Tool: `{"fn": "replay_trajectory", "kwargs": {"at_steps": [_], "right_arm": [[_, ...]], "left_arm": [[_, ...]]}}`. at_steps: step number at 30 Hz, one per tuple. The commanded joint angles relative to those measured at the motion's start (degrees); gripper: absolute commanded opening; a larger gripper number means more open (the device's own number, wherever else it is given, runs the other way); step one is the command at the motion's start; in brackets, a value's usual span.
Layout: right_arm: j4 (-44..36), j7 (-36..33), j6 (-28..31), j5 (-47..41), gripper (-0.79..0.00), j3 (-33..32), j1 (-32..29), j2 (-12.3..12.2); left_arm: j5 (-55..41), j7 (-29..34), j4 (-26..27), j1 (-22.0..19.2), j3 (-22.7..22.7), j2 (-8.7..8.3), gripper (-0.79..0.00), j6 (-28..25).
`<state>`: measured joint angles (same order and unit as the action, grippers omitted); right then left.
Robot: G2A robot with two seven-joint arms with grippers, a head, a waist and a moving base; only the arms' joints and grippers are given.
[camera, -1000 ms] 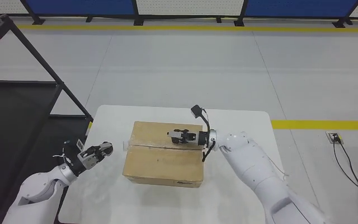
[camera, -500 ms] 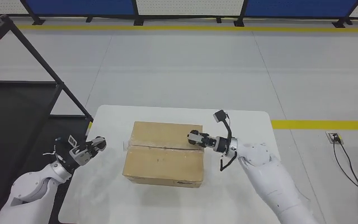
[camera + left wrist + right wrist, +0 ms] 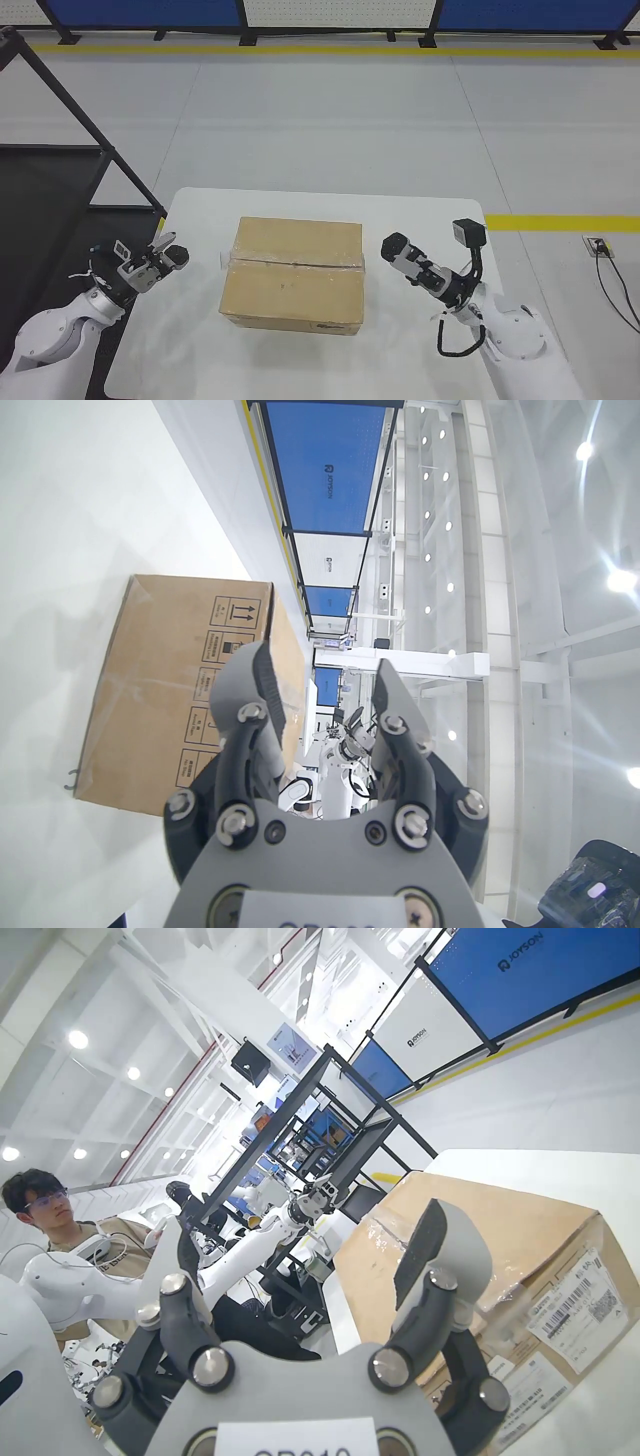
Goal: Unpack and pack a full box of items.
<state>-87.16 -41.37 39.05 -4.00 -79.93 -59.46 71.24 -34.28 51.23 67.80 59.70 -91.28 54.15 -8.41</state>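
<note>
Both grippers are off the box [image 3: 292, 272]; you're holding nothing. The box sits closed mid-bench [image 3: 430, 215] with its flaps down. Clear tape runs along the top seam and over the short ends.

Left gripper [image 3: 172, 256]: off the box's left end, well apart from it, by the bench edge on that side. It points slightly above level. Jaws are spread to a medium gap with nothing between them. That end of the box carries printed handling marks [image 3: 220, 680].

Right gripper [image 3: 392, 246]: just off the box's right end, nearer the far corner, not touching. It points up and past the box. Jaws are wide and empty. A white barcode label [image 3: 575, 1310] sits on that end of the box, with tape partly over it.

A black rack [image 3: 60, 180] stands on the floor beyond the box's left end, past the bench. A yellow floor line [image 3: 560, 222] runs out beyond the box's right end.
</note>
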Motion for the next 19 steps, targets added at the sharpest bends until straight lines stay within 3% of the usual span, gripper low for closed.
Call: {"fn": "replay_trajectory", "kwargs": {"at_steps": [1,6,9,19], "right_arm": [[0.0,0.0,0.0,0.0,0.000,0.0,0.0,0.0],[0.0,0.0,0.0,0.0,0.000,0.0,0.0,0.0],[0.0,0.0,0.0,0.0,-0.001,0.0,0.0,0.0],[0.0,0.0,0.0,0.0,-0.001,0.0,0.0,0.0]], "left_arm": [[0.0,0.0,0.0,0.0,0.0,0.00,-0.255,0.0],[0.0,0.0,0.0,0.0,0.0,0.00,-0.059,0.0],[0.0,0.0,0.0,0.0,0.0,0.00,-0.010,0.0],[0.0,0.0,0.0,0.0,0.0,0.00,0.000,0.0]]}}
